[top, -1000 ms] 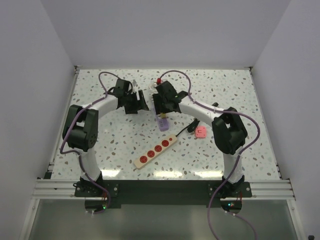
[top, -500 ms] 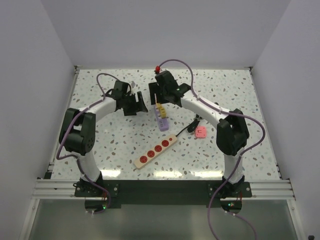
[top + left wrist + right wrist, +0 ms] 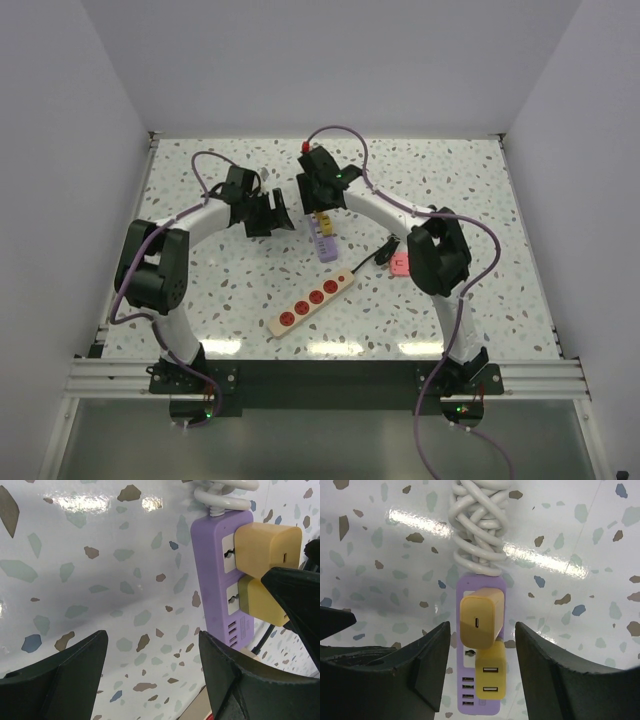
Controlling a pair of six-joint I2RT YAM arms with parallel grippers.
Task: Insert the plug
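Right gripper [image 3: 481,626] closing: fingers spread either side of the upper yellow plug [image 3: 480,615], a gap showing on both sides, no contact. The plug sits on the purple power strip [image 3: 210,580], in the socket nearest the coiled white cord [image 3: 480,525]. It looks seated, but depth is hard to judge from above. Second yellow charger [image 3: 491,677] touches it on the same strip. Left gripper [image 3: 152,640] has its jaws apart, holds nothing, and hovers beside the strip over the table [image 3: 480,200]. White strip with red sockets [image 3: 312,300] lies nearer the arm bases, apart from the purple one.
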